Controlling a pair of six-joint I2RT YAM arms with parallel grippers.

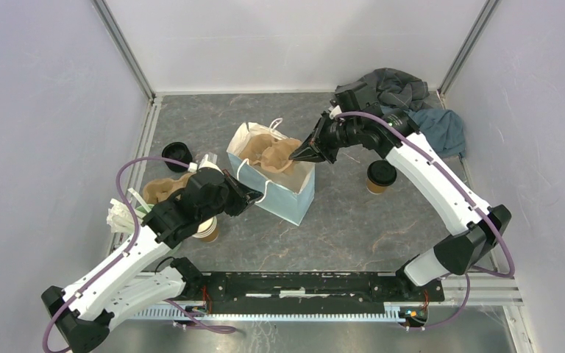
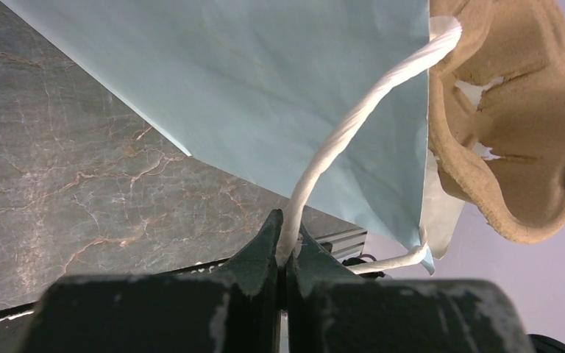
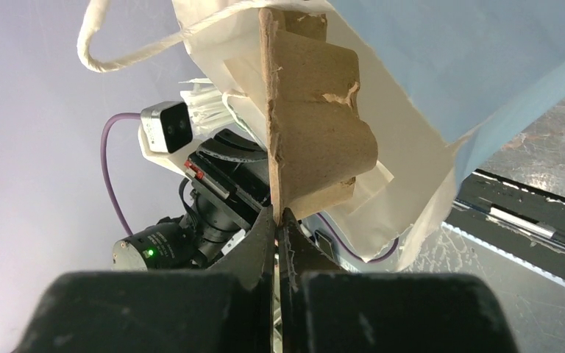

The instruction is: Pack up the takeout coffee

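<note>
Top external cam: the takeout coffee (image 1: 380,175) stands upright on the surface (image 1: 353,235), black lid on. It's right of the blue paper bag (image 1: 294,195) & apart from it, so not packed yet.

Step in hand, as I read it, is seating the pulp cup carrier (image 1: 268,158) in the bag first. My right hand (image 1: 301,155) is pinched shut on the carrier's thin edge. Right wrist cam confirms both fingers flat on the cardboard rim. My left hand (image 1: 252,197) is clamped on the near rope handle (image 2: 349,125), drawing that side of the bag mouth toward me.

To do it well:
- **L tension:** hold the handle taut so the mouth gapes, but don't lift. The bag looks to lean & could tip.
- **R lowering:** bring the carrier down slowly & level, wells up. It looks abt as wide as the opening, so corners may snag the paper wall.
- **If it jams:** wiggle, don't shove, since paper tears.
- **Release:** let go w/ R only once the carrier sits on the bag floor. No cam shows that floor, so I'd judge by the carrier rim dropping below the bag's edge.

R is then nearest the coffee for the pick.
</note>
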